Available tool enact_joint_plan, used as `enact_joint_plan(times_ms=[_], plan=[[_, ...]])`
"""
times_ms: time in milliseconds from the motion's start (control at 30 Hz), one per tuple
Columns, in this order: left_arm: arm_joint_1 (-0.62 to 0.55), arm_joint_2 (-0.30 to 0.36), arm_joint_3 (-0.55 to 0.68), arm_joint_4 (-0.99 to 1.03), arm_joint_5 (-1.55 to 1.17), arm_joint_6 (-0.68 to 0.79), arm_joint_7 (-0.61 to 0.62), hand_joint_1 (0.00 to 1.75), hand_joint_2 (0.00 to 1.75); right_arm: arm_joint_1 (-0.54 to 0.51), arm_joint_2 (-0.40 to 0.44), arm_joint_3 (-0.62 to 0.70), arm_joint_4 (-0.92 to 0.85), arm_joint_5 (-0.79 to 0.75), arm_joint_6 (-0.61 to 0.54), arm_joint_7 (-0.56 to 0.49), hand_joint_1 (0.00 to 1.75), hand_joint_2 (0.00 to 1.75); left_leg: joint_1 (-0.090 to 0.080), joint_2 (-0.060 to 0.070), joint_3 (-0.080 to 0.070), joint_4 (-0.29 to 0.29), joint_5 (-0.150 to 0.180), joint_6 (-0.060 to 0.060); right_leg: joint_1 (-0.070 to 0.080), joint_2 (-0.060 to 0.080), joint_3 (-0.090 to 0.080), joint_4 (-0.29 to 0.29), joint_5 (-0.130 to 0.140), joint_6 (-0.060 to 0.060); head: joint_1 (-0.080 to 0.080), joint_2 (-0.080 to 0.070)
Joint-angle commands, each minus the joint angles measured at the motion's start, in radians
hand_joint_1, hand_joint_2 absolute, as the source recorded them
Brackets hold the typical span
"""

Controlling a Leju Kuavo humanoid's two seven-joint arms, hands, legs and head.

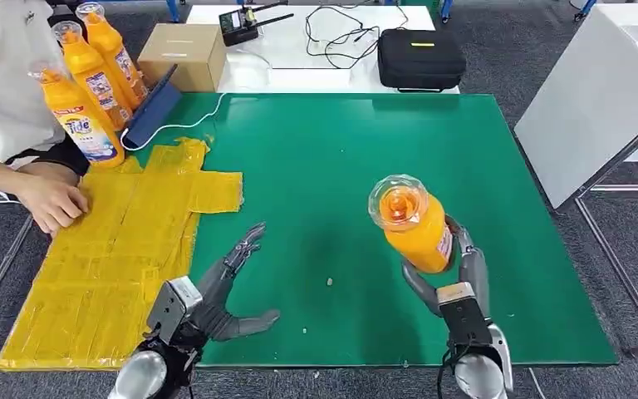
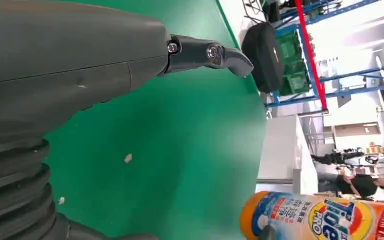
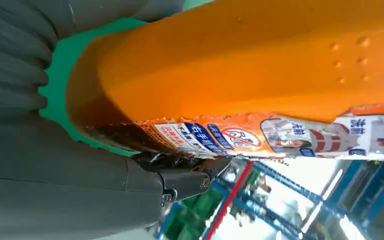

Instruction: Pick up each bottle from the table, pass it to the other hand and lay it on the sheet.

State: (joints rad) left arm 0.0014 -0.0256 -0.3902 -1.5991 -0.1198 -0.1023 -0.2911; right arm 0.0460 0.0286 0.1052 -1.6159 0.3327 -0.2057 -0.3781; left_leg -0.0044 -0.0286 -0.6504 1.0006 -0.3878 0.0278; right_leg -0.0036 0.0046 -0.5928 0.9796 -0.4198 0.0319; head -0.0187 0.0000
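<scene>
One bottle (image 1: 416, 224) gripped upright in right robot hand (image 1: 457, 270), lifted above the green surface (image 1: 316, 166); left robot hand (image 1: 220, 287) open, well apart. Bring together slowly, release only after firm grasp, then lay on sheet (image 1: 116, 249) beyond left robot hand

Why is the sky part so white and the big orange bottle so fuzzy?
Left wrist view: bright light beyond the table washes the background white. Right wrist view: the bottle in the right hand sits so close to the camera that its label looks soft. Head view: even light, everything fairly sharp.
</scene>
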Motion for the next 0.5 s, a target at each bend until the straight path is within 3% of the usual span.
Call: enact_joint_plan(times_ms=[33,200,500], plan=[[-0.103,0.004,-0.092,0.054,-0.001,0.026,-0.002,0.0,1.75,-0.106,0.05,0.179,0.187,0.024,0.059,0.046,1.75,1.75,0.001,0.004,0.003,0.0,-0.001,-0.001,0.001,0.002,0.003,-0.001,0.0,0.0,0.0,0.0],[-0.167,-0.002,-0.153,0.072,0.046,-0.001,0.01,0.0,1.75,-0.17,0.093,0.27,0.389,-0.008,0.081,0.052,1.75,1.75,0.002,0.004,0.006,-0.001,-0.001,-0.002,0.002,0.001,0.006,-0.002,0.0,-0.001,0.0,0.0],[-0.191,-0.001,-0.203,0.069,0.085,0.01,0.007,0.0,1.75,-0.216,0.129,0.349,0.508,-0.057,0.114,0.04,1.75,1.75,0.001,0.002,0.002,-0.001,0.0,-0.001,0.001,0.0,0.002,-0.001,0.0,0.0,0.0,0.0]])
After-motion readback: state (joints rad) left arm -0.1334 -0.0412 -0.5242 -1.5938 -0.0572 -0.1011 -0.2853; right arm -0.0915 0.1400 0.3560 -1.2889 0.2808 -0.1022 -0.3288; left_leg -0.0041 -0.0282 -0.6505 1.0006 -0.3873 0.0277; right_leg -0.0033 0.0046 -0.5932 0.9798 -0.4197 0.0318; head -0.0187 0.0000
